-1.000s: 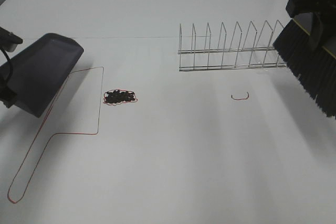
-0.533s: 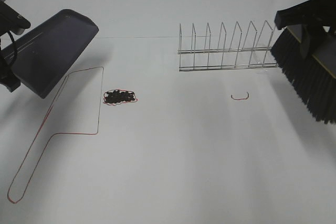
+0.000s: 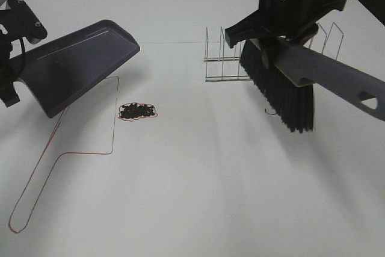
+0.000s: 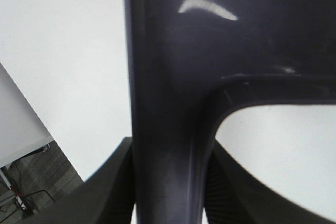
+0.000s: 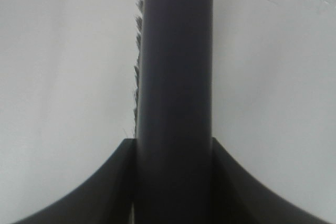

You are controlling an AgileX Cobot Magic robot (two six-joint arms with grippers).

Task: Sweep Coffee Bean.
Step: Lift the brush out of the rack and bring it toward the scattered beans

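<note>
Left gripper (image 4: pixel 168 182) clamping raised, tilted dustpan (image 3: pixel 78 64), right gripper (image 5: pixel 173 182) clamping brush (image 3: pixel 283 82) handle, bristles down above table (image 3: pixel 192 197), coffee bean (image 3: pixel 138 111) pile between.

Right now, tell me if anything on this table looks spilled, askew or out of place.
Only the coffee beans: a small heap spilled on the table, left of centre. The dustpan hangs tilted in the air, and the brush is held in front of the wire rack, which stands upright.
</note>
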